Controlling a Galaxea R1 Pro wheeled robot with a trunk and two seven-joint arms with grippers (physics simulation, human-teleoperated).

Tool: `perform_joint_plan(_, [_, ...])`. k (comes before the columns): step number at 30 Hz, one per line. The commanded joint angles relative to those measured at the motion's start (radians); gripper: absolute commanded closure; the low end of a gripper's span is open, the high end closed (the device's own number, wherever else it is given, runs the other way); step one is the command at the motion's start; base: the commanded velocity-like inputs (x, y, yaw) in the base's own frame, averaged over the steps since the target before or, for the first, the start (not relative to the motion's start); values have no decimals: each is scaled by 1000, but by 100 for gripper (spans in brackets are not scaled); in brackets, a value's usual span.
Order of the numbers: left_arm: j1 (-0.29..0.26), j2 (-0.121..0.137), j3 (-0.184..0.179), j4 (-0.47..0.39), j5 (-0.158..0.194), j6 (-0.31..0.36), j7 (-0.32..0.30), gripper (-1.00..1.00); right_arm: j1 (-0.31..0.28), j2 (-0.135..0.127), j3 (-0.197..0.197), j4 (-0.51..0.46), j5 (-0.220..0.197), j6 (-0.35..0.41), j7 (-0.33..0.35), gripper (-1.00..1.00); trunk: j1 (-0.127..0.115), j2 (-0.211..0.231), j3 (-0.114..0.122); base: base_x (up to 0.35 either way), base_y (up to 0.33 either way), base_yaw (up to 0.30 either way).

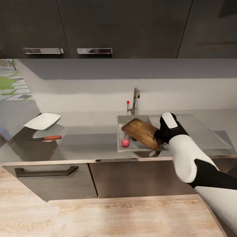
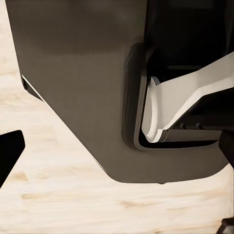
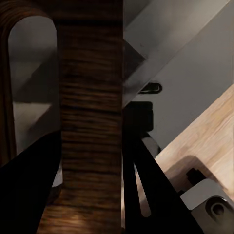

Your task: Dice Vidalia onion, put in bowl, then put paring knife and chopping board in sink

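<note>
My right gripper (image 1: 158, 136) is shut on the handle end of the dark-brown chopping board (image 1: 141, 132), which hangs tilted over the steel sink (image 1: 119, 131). In the right wrist view the board (image 3: 90, 97) sits between the black fingers (image 3: 146, 190), next to its slot handle. A small reddish Vidalia onion (image 1: 125, 142) lies in the basin beside the board. On the grey countertop (image 1: 89, 141), far left, the white bowl (image 1: 42, 121) stands with the paring knife (image 1: 52, 137) in front of it. The onion is not diced yet. My left gripper (image 2: 117, 195) hangs open over the floor.
A bent chrome tap (image 1: 135, 100) with a red knob (image 1: 128, 102) rises behind the sink. Dark wall cabinets (image 1: 95, 26) hang above, and drawer fronts (image 1: 49, 179) run under the worktop. The wood floor (image 1: 125, 217) spreads in front. My own dark base (image 2: 87, 87) shows in the left wrist view.
</note>
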Motion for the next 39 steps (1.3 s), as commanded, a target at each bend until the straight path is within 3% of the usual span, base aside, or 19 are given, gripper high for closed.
perform_joint_plan(1, [0,0,0,0,2,-2,-1,-100,-1,1,-4,-2,-7,3,-7,100,0,-1,-1,0,0,278])
perform_joint_plan(39, [0,0,-1,0,2,-2,-1,-100,-1,1,-4,-2,-7,3,-7,100,0,-1,-1,2,-4,278])
